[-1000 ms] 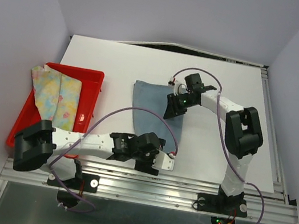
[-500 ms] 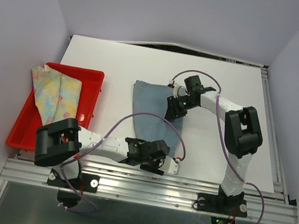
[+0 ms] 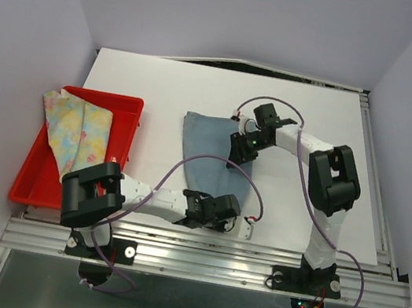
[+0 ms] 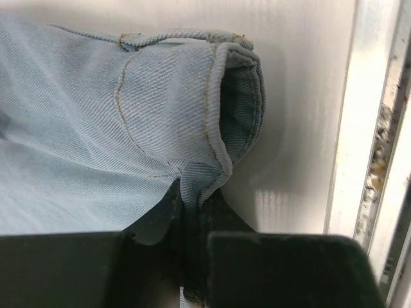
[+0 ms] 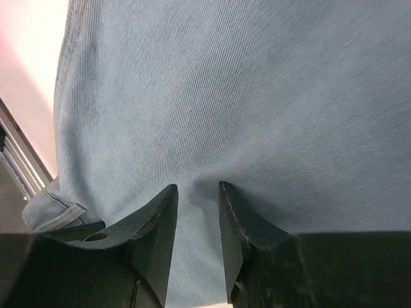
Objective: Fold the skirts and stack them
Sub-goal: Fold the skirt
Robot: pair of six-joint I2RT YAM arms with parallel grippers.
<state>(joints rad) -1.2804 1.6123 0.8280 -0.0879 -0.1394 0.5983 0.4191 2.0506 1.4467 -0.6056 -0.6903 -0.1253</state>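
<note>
1 red bin (image 3: pixel 121 127) w/ floral skirt (image 3: pixel 76 129).

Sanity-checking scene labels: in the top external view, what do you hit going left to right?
floral skirt, lying in the red tray → denim skirt → right arm

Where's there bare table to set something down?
Bare: the table behind the denim skirt, the gap between it and the red bin, and the far right side. Crowded: around the skirt, where the left gripper and right gripper grip it.
</note>
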